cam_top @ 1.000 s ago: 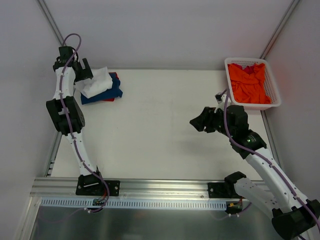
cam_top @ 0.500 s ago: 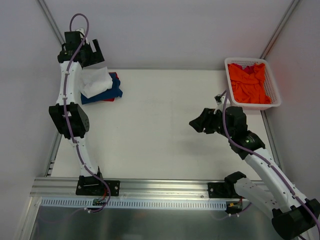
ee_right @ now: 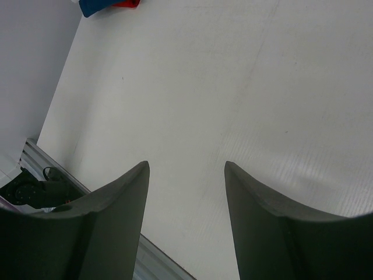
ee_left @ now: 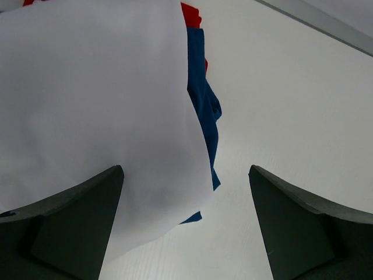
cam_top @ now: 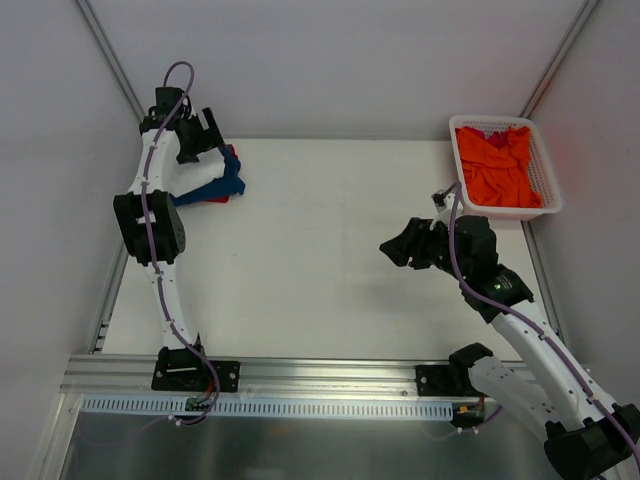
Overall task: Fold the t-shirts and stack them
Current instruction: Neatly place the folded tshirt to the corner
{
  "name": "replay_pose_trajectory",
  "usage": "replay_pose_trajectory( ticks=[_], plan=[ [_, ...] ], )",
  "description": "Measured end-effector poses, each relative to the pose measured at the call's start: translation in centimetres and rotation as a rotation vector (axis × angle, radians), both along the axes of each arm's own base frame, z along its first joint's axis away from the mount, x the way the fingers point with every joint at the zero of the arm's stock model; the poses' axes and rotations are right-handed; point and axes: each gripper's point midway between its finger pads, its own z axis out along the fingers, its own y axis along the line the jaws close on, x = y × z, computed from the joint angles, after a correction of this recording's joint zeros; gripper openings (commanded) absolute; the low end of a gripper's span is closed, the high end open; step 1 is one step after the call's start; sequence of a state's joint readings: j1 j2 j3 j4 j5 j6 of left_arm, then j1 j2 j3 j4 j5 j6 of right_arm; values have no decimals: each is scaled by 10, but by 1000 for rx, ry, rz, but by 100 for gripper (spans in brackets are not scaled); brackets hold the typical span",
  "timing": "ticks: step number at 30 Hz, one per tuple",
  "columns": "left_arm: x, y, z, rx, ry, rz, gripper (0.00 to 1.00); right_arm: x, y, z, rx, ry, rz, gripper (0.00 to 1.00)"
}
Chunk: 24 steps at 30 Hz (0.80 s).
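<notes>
Folded t-shirts lie stacked at the table's far left: a white one (ee_left: pixel 87 105) on top, a dark blue one (ee_left: pixel 201 99) under it, and a red one (ee_left: pixel 189 14) showing at the far edge. From above, my left arm hides most of the white shirt (cam_top: pixel 207 172); the dark blue (cam_top: pixel 228 184) and red (cam_top: pixel 214 199) edges show. My left gripper (cam_top: pixel 200 135) (ee_left: pixel 185 170) hangs open above the stack, holding nothing. An orange t-shirt (cam_top: pixel 495 170) lies crumpled in the basket. My right gripper (cam_top: pixel 393 245) (ee_right: pixel 186 164) is open over bare table.
The white lattice basket (cam_top: pixel 456 143) stands at the far right corner, against the right wall. Walls close in on the left, back and right. A metal rail (cam_top: pixel 300 375) runs along the near edge. The right wrist view catches the stack's dark blue edge (ee_right: pixel 93 7).
My left arm has swung its gripper rightward at about the same height; its jaws narrowed a little. The right arm stayed still.
</notes>
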State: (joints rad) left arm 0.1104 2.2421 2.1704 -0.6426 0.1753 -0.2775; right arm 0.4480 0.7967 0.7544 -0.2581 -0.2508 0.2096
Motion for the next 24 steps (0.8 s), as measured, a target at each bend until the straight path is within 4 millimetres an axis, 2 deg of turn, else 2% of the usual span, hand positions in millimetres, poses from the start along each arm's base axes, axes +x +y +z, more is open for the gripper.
replay_pose_trajectory(
  ticks=[4,8,10,24],
  plan=[
    [-6,5,-17,-72,40,34,90,0,0,0,0,0,0,58],
    [-10,9,-50,-154,94,52,90,0,0,0,0,0,0,58],
    [-9,9,-60,-192,100,56,90,0,0,1,1,-2,-1,58],
    [0,-2,-56,-281,51,25,92,-2,-1,3,16,-3,-8,58]
  ],
)
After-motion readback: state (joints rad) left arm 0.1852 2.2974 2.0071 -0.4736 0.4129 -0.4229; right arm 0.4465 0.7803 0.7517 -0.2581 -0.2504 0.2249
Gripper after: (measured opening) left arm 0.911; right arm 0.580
